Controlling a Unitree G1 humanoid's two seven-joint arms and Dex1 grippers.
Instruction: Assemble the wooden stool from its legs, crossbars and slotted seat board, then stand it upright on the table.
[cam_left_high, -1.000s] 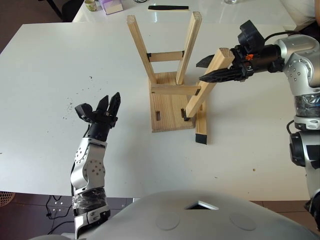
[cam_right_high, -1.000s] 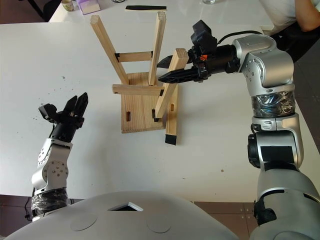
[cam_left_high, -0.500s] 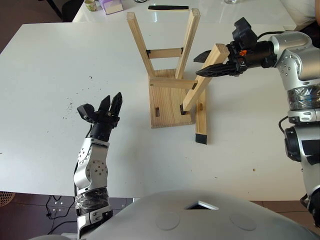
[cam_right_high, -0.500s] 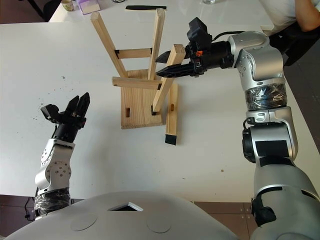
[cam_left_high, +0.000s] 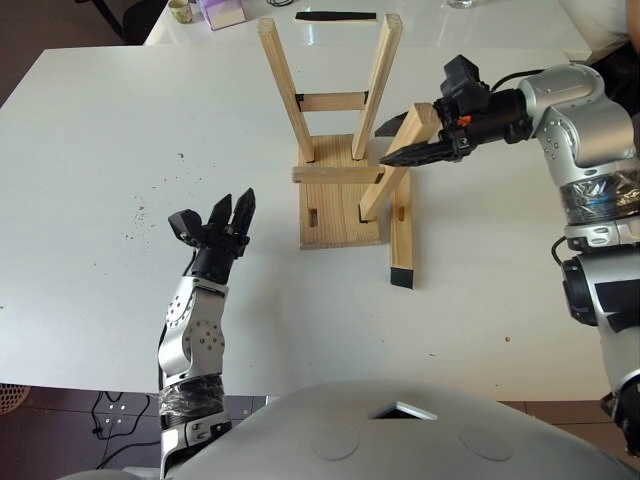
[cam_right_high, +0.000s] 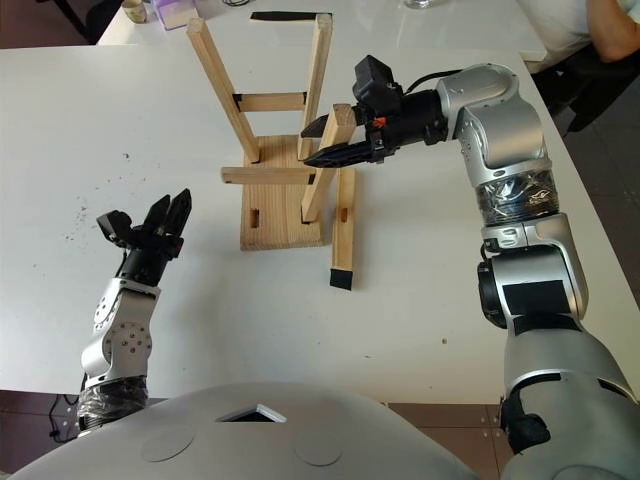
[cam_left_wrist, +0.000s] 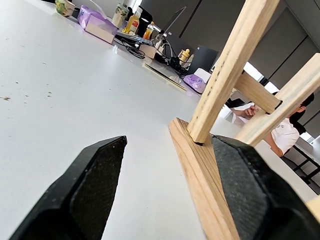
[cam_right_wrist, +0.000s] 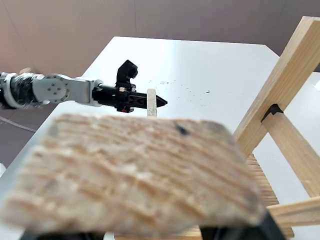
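The slotted seat board (cam_left_high: 340, 212) lies flat on the white table (cam_left_high: 120, 120). Two legs (cam_left_high: 283, 85) stand up from it, joined by a crossbar (cam_left_high: 331, 101). A third leg (cam_left_high: 395, 165) leans in the board's right corner, and my right gripper (cam_left_high: 392, 142) is shut on its upper end. A second crossbar (cam_left_high: 338, 174) runs from that leg across the front. Another leg (cam_left_high: 403, 235) with a black end lies on the table beside the board. My left gripper (cam_left_high: 232, 213) hovers open left of the board. In the left wrist view its fingers (cam_left_wrist: 95, 185) frame the board's edge (cam_left_wrist: 200, 170).
Dark crumbs (cam_left_high: 150, 205) dot the table to the left. On the far table are a black strip (cam_left_high: 336, 16), a purple box (cam_left_high: 222, 10) and a small jar (cam_left_high: 181, 10). The table's near edge runs just below my left arm.
My right gripper has moved left with the third leg, tilting it more upright over the board. My left gripper has shifted slightly right, toward the board, still open.
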